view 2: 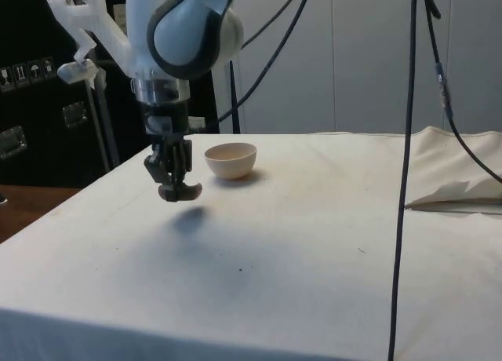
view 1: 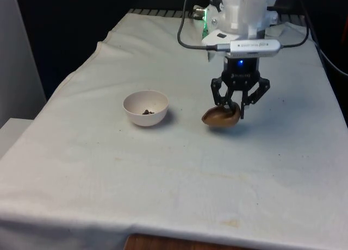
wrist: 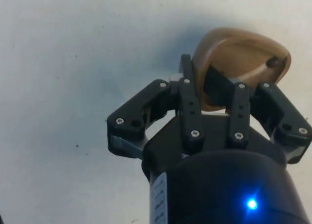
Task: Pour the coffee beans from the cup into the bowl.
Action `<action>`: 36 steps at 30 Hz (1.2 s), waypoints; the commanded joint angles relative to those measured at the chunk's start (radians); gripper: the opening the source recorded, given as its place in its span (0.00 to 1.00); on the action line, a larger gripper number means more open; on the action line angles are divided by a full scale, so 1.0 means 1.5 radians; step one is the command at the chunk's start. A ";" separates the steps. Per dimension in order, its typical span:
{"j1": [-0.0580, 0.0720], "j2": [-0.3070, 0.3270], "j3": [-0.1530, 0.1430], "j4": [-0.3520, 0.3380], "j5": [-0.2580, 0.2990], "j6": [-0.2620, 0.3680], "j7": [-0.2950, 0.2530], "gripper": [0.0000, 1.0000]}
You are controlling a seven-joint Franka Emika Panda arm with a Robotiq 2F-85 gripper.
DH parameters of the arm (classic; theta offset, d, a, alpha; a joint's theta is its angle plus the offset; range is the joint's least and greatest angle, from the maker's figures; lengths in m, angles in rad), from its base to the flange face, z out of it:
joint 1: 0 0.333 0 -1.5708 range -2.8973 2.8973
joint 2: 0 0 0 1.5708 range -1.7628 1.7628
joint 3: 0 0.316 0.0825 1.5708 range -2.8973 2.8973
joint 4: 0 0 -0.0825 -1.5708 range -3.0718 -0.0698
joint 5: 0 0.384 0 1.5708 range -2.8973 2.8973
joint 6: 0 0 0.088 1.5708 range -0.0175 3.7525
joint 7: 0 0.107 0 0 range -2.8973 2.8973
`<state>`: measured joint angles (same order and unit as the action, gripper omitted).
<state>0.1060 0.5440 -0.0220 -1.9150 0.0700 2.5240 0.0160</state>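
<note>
Pincer grips brown cup; no legible labels.

1. Bare cloth lies open between the bowl and the held cup
2. Nothing stands on the near half
3. Cables hang at the side

white tablecloth, black cables

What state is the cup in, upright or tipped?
Upright. The cup hangs with its opening up in the gripper, above the cloth, with beans already in the bowl.
</note>
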 commanded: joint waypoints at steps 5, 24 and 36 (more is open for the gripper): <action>0.009 0.011 -0.003 -0.006 -0.008 0.027 0.020 0.02; 0.007 0.034 0.017 -0.002 -0.039 0.056 0.073 0.02; 0.005 0.035 0.025 -0.001 -0.043 0.055 0.077 0.07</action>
<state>0.1090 0.5950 0.0180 -1.9170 0.0090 2.6010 0.1250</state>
